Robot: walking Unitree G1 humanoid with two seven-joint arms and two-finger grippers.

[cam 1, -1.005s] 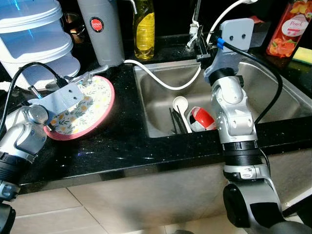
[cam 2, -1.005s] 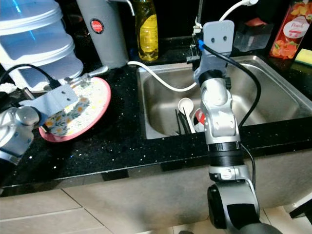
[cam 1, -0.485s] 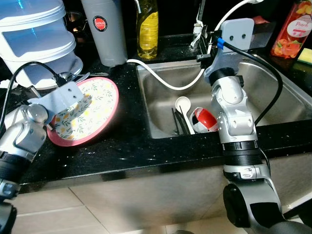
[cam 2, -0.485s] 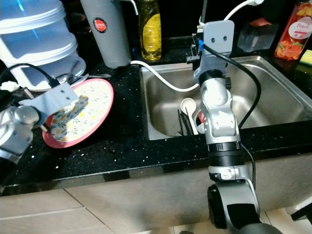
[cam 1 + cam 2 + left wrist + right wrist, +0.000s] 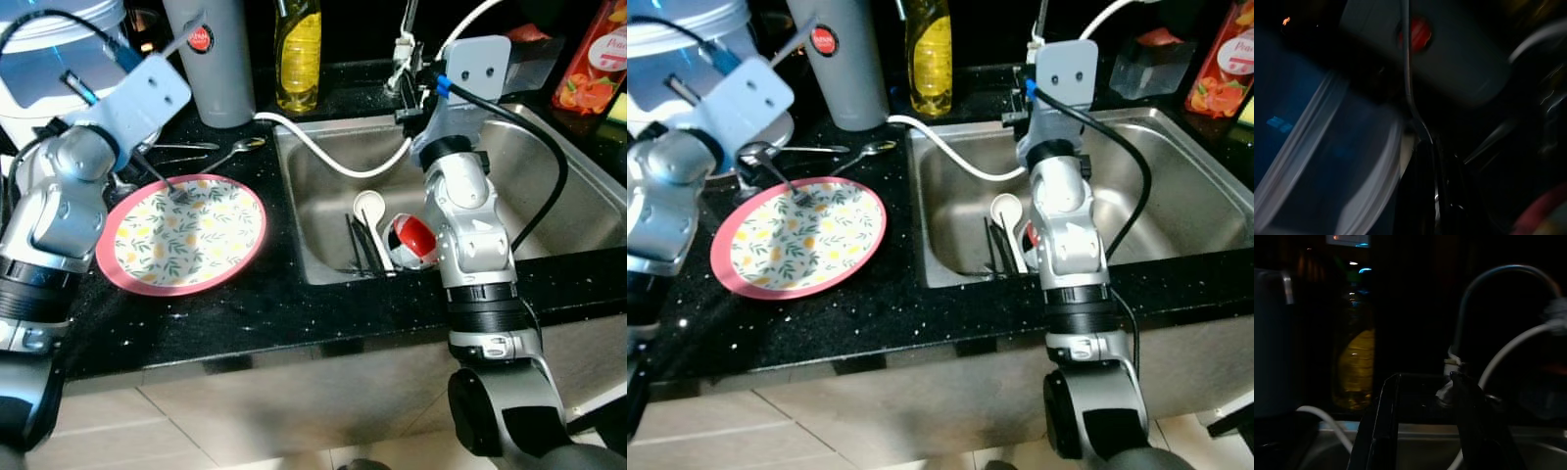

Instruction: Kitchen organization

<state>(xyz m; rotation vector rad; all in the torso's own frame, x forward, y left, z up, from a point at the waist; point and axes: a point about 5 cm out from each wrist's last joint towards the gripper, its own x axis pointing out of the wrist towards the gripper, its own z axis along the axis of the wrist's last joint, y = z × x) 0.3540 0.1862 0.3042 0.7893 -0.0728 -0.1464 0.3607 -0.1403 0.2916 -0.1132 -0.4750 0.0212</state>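
A floral plate with a pink rim (image 5: pixel 186 240) lies flat on the black counter, left of the sink. A dark fork (image 5: pixel 162 176) rests with its tines on the plate's far edge. My left gripper (image 5: pixel 1434 147) is raised above the plate's back left. It is shut on a thin silver utensil (image 5: pixel 1406 73) that points at the grey thermos (image 5: pixel 211 59). My right gripper (image 5: pixel 1422 379) is held high over the sink's back edge by the faucet (image 5: pixel 1498 274), open with nothing between its fingers. In the steel sink (image 5: pixel 323 166) lie a white spoon (image 5: pixel 364 206), a red-and-white cup (image 5: pixel 413 235) and dark utensils (image 5: pixel 358 250).
A spoon (image 5: pixel 235 149) and another utensil (image 5: pixel 186 147) lie on the counter behind the plate. A white stacked container (image 5: pixel 49 49) stands at the back left, left of the grey thermos and a yellow bottle (image 5: pixel 297 49). A white hose (image 5: pixel 333 162) hangs into the sink. A juice carton (image 5: pixel 593 59) stands at the back right.
The plate was tilted up at my left gripper and now lies flat on the counter. My left arm has risen up and back toward the thermos. The right arm has stayed put.
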